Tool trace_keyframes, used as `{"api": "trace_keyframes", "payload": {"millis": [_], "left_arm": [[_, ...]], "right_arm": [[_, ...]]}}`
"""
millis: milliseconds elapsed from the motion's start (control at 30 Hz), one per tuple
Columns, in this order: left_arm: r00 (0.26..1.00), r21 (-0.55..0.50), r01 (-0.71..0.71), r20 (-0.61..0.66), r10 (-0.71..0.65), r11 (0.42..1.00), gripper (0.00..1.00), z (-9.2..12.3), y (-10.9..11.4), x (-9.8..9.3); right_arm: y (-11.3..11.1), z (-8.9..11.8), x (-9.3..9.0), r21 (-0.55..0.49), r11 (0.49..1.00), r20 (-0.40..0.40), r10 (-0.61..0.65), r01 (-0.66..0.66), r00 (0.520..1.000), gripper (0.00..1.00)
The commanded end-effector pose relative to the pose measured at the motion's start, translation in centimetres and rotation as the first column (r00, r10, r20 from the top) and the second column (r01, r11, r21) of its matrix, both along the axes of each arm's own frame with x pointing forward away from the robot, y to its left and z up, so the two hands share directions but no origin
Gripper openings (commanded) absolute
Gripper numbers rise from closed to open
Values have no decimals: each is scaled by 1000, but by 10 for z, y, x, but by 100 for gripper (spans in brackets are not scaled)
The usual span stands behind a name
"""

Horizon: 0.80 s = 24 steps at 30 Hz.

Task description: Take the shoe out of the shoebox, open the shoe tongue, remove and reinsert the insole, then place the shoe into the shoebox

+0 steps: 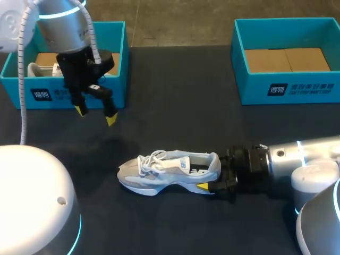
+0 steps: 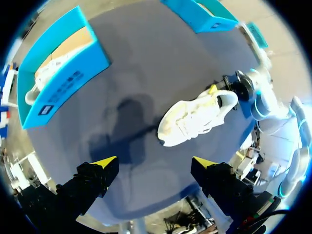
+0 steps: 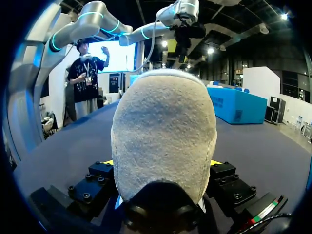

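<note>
Currently: shoe [image 1: 169,171] sits sole-down mid table [image 1: 175,95], both boxes well apart from it. Right hand [image 1: 211,174] clamped on heel (one finger each side). Left hand [image 1: 95,115] wide open, holding nothing, above table by left box [image 1: 16,95].

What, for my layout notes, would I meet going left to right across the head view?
Teal shoebox holding a white shoe → grey-white sneaker → empty teal shoebox.
</note>
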<state>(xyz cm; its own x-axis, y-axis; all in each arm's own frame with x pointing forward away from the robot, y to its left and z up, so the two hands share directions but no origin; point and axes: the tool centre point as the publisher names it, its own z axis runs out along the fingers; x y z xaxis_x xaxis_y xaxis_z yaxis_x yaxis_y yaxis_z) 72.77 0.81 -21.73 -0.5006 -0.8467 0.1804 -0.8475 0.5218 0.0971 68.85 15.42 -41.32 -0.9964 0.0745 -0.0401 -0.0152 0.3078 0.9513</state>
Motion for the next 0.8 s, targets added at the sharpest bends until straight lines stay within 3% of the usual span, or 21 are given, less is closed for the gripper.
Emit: {"api": "trace_keyframes", "payload": {"millis": [33,167,333,800], "left_arm": [[1000,3,-24,14,24,1000,100,-4,-5,-5],[979,53,-203,12,202,978,100,-16,-27,-17],[952,49,-306,24,305,951,100,-20,-46,-34],[933,103,-354,-26,358,930,100,-50,-113,-50]], "right_arm": [[1,1,0,-5,1000,-1,0,0,1000,0],[1,1,0,-5,1000,-1,0,0,1000,0],[1,1,0,-5,1000,-1,0,0,1000,0],[1,1,0,-5,1000,-1,0,0,1000,0]]}}
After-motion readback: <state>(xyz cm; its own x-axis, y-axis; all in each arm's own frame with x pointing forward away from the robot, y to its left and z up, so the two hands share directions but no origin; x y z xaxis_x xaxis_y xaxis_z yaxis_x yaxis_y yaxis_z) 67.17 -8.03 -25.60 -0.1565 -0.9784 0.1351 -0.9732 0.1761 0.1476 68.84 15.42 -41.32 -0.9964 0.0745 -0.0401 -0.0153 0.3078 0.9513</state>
